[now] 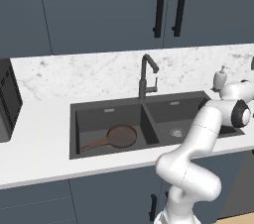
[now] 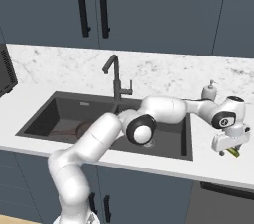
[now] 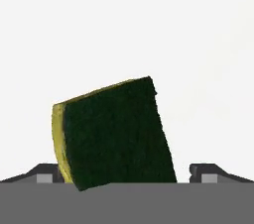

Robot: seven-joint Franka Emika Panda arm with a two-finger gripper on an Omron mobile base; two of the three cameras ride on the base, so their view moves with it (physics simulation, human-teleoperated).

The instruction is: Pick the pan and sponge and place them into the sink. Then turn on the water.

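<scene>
My gripper (image 2: 233, 149) over sponge (image 3: 114, 134), right of sink (image 1: 79, 114).
Sponge sits on the counter between my fingertips (image 3: 47, 173), tilted, green side up; fingers spread wide, not touching it. Pan (image 1: 116, 137) lies in left basin.
</scene>
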